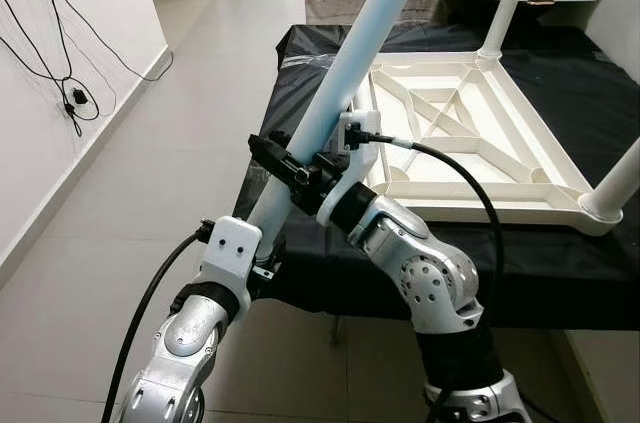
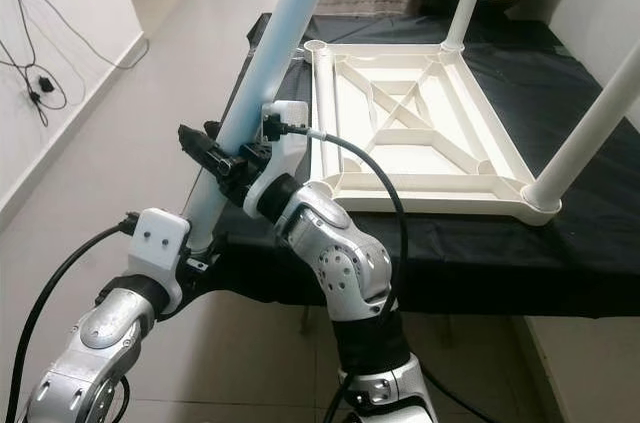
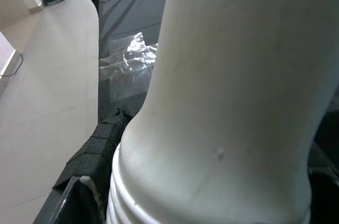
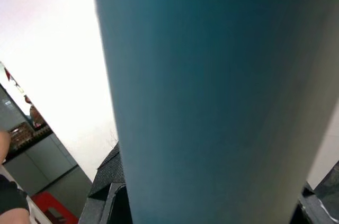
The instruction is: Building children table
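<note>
Two end effectors share one pale leg [image 1: 345,68]: the left end effector [image 1: 262,243] sits low on it, near the ribbed end seen in the left wrist view [image 3: 222,102], though whether its fingers are clamped cannot be told; the right end effector [image 1: 290,168] is closed around the leg higher up, black fingers [image 1: 272,155] wrapped on the tube. The leg slants up and away, out of the top of the head views, over the near left part of the table [image 1: 560,273].

To do this step well, I judge the leg should be swung so its ribbed end points down at a free corner socket [image 2: 316,46] of the upturned top [image 1: 470,133], lined up straight before any push or twist, with both grips kept firm so the long tube does not lever loose. A crooked entry could jam, or shove the top across the cloth.

Going left to right: a white wall with dangling black cables [image 1: 60,63], then pale tiled floor [image 1: 170,163], then the table under a black cloth. On it lies the white top, ribs up, with one fitted leg [image 1: 510,3] at the far corner and another fitted leg [image 1: 618,188] at the near right corner. Boxes and a dark bowl stand behind.
</note>
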`<state>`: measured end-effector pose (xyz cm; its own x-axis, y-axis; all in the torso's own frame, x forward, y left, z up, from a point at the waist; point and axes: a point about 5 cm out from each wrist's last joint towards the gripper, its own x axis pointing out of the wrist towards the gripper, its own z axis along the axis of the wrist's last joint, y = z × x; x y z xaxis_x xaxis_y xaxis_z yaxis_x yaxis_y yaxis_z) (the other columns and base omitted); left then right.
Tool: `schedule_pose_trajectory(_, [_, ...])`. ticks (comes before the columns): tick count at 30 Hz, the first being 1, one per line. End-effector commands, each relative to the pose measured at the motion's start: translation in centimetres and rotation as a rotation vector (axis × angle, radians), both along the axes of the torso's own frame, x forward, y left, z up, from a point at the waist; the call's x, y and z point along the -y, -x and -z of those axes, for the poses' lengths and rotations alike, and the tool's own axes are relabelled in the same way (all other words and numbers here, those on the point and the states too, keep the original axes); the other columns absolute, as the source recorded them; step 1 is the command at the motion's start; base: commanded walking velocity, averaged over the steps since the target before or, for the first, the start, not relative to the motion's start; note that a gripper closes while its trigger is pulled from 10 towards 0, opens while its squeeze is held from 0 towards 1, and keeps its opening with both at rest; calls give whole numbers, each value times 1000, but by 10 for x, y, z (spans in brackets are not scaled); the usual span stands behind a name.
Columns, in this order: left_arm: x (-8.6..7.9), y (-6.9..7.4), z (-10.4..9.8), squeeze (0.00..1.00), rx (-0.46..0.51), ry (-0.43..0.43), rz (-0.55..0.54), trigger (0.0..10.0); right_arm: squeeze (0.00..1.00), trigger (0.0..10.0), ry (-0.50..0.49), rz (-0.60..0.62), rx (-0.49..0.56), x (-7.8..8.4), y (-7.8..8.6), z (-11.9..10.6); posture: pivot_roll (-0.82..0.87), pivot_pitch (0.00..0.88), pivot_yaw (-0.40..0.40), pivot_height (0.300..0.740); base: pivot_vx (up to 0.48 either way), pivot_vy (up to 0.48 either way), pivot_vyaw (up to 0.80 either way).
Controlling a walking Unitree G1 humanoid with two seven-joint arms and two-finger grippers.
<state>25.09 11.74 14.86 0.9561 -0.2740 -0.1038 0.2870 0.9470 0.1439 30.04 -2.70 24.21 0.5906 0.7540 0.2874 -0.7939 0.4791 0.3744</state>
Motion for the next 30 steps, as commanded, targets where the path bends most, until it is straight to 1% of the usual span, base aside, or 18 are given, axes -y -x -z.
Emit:
schedule_pose_trajectory(1, [8, 0, 1, 0, 5, 12, 37, 0, 0, 10000, 20, -107, 10, -18, 11, 4, 96, 75, 24, 740, 0, 0, 0])
schedule_pose_trajectory(4, [8, 1, 2, 0, 2, 10, 38, 0, 0, 10000, 23, -100, 10, -16, 10, 6, 96, 75, 24, 740, 0, 0, 0])
schedule_pose_trajectory(5, [8, 2, 3, 0, -13, 25, 43, 10000, 1000, 10000, 23, -91, 13, -15, 8, 7, 94, 69, 29, 740, 0, 0, 0])
schedule_pose_trajectory(7, [9, 9, 2, 0, -38, 102, 73, 10000, 1000, 10000, 20, -97, 27, -9, 4, 7, 94, 69, 29, 740, 0, 0, 0])
schedule_pose_trajectory(8, [9, 9, 2, 0, -38, 102, 73, 10000, 1000, 10000, 20, -97, 27, -9, 4, 7, 94, 69, 29, 740, 0, 0, 0])
schedule_pose_trajectory(9, [9, 11, 2, 0, -44, 126, 82, 10000, 384, 10000, 21, -110, 36, -8, 4, 7, 94, 69, 29, 740, 0, 0, 0])
schedule_pose_trajectory(10, [9, 11, 2, 0, -44, 126, 82, 10000, 384, 10000, 21, -110, 36, -8, 4, 7, 94, 69, 29, 740, 0, 0, 0])
schedule_pose_trajectory(11, [8, 17, 2, 0, -72, 188, 114, 10000, 0, 10000, 41, -132, 45, -4, -1, 7, 98, 69, 27, 740, 0, 0, 0])
schedule_pose_trajectory(12, [8, 21, 3, 0, -91, 216, 139, 10000, 0, 10000, 54, -160, 58, -2, -2, 7, 98, 69, 27, 740, 0, 0, 0])
schedule_pose_trajectory(14, [8, 24, 4, 0, -102, 233, 156, 10000, 0, 10000, 63, -179, 67, -1, -3, 8, 98, 69, 27, 740, 0, 0, 0])
schedule_pose_trajectory(16, [4, 33, 7, 0, -135, 238, 193, 10000, 0, 10000, 86, -257, 95, 5, -3, 7, 103, 78, 25, 740, 0, 0, 0])
schedule_pose_trajectory(18, [2, 37, 9, 0, -155, 245, 202, 10000, 0, 10000, 93, -285, 105, 7, -3, 7, 103, 78, 25, 740, 0, 0, 0])
schedule_pose_trajectory(19, [0, 43, 11, 0, -177, 255, 219, 10000, 0, 10000, 97, -337, 109, 11, -2, 6, 103, 78, 25, 740, 0, 0, 0])
schedule_pose_trajectory(21, [-2, 46, 11, 0, -190, 262, 229, 10000, 0, 10000, 97, -370, 110, 13, -1, 5, 103, 78, 25, 740, 0, 0, 0])
schedule_pose_trajectory(23, [-5, 57, 13, 0, -225, 279, 276, 10000, 0, 10000, 109, -483, 95, 20, 2, 6, 103, 78, 25, 740, 0, 0, 0])
schedule_pose_trajectory(24, [-5, 57, 13, 0, -225, 279, 276, 10000, 0, 10000, 109, -483, 95, 20, 2, 6, 103, 78, 25, 740, 0, 0, 0])
schedule_pose_trajectory(26, [-7, 65, 14, 0, -250, 277, 308, 10000, 0, 10000, 108, -569, 74, 25, 5, 8, 103, 78, 25, 740, 0, 0, 0])
schedule_pose_trajectory(30, [-10, 71, 14, 0, -276, 273, 343, 10000, 0, 10000, 108, -632, 58, 27, 6, 8, 108, 90, 20, 740, 0, 0, 0])
